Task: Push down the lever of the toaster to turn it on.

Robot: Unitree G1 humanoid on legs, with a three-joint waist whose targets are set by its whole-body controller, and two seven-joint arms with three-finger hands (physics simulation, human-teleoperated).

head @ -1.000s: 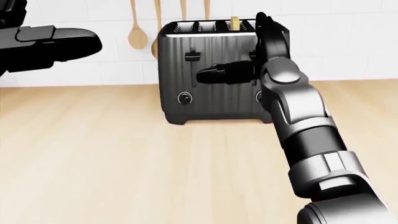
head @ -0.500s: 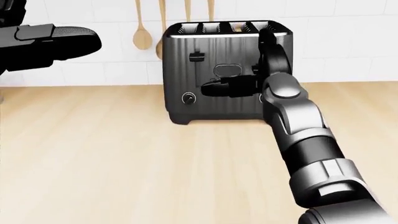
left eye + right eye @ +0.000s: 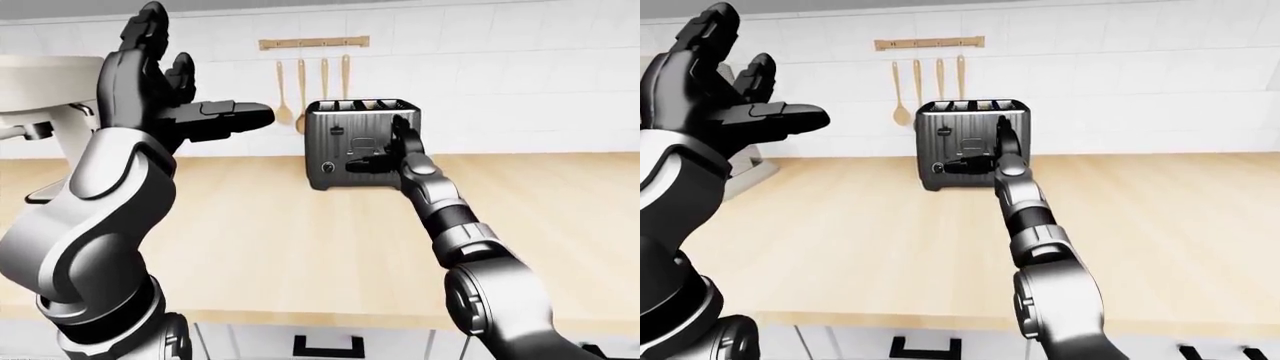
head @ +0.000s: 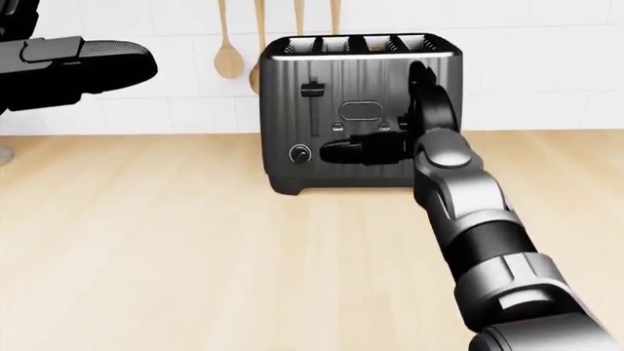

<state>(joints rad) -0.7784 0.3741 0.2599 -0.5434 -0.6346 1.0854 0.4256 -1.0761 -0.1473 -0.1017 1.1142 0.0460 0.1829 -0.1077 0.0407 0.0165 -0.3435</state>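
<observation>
A dark ribbed four-slot toaster (image 4: pixel 356 88) stands on the wooden counter against the white tiled wall. Its left lever (image 4: pixel 312 89) sits high on its track, above a round knob (image 4: pixel 299 153). My right hand (image 4: pixel 385 135) is open and pressed against the right half of the toaster's face. One finger (image 4: pixel 351 151) lies level, low across the face, and the others stand upright along the right edge. The right lever is hidden behind this hand. My left hand (image 3: pixel 165 97) is open and empty, raised high at the left, well apart from the toaster.
Wooden spoons (image 3: pixel 300 86) hang from a rail on the wall above the toaster. A white stand mixer (image 3: pixel 40 97) stands at the far left, behind my left arm. The wooden counter (image 4: pixel 175 256) spreads wide, and its near edge (image 3: pixel 300 319) shows low in the left-eye view.
My right hand has slid down the toaster's face. The slice that stuck up from a right slot has sunk out of sight. The view has shifted slightly. The left hand has stayed put.
</observation>
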